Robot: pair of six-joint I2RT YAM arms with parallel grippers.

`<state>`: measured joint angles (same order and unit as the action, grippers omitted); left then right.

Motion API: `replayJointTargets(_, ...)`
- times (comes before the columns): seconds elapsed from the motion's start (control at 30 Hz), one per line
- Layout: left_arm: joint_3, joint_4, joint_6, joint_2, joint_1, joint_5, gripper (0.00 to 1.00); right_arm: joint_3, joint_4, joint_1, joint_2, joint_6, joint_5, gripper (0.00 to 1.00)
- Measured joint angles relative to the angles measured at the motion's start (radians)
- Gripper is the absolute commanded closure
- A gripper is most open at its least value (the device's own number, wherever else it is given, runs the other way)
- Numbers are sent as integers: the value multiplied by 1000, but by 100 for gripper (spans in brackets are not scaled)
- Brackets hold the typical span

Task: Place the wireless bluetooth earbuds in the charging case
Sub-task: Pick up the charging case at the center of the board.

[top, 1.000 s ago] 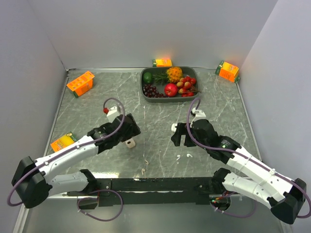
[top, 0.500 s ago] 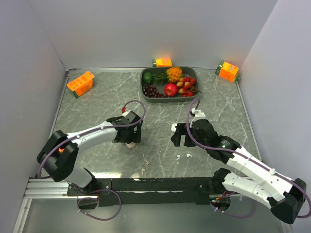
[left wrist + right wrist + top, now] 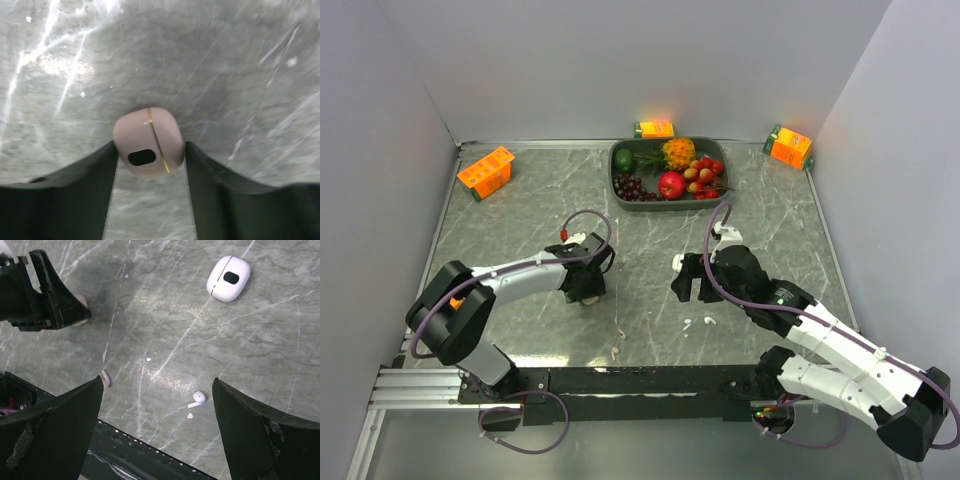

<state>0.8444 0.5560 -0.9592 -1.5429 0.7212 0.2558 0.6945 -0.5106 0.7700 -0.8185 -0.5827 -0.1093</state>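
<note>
since the left gripper (image 3: 151, 149) pinches the rounded beige charging case (image 3: 148, 132) by its curved sides, it could squirt out; the right gripper (image 3: 157, 385) gapes wide, empty.

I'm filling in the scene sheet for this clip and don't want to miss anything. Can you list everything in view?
table: one, grey marble.
juice cartons: three, orange, along the far side.
tray: one, dark grey, far middle.
fruit: pile, mixed colours, in the tray.
beige charging case: one, beige, shut, left of centre.
white charging case: one, white, shut, free on table.
white earbuds: two, white, right of centre.
beige earbuds: two, beige, by the front edge.
left gripper: one, black fingers, clamping the beige charging case.
right gripper: one, black fingers, open, empty.
</note>
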Motion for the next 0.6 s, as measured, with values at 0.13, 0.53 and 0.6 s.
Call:
replayJointTargets(0.13,18,-29,-84,-18,0,-10,81,0,0,0,0,0,0,2)
replayJointTargets(0.53,54,-101,-511,-66,7,-19,99,0,0,0,3,-1,-1,2)
replayJointTargets(0.6,58,-85,-610,-68,6,-6,99,0,0,0,3,-3,0,2)
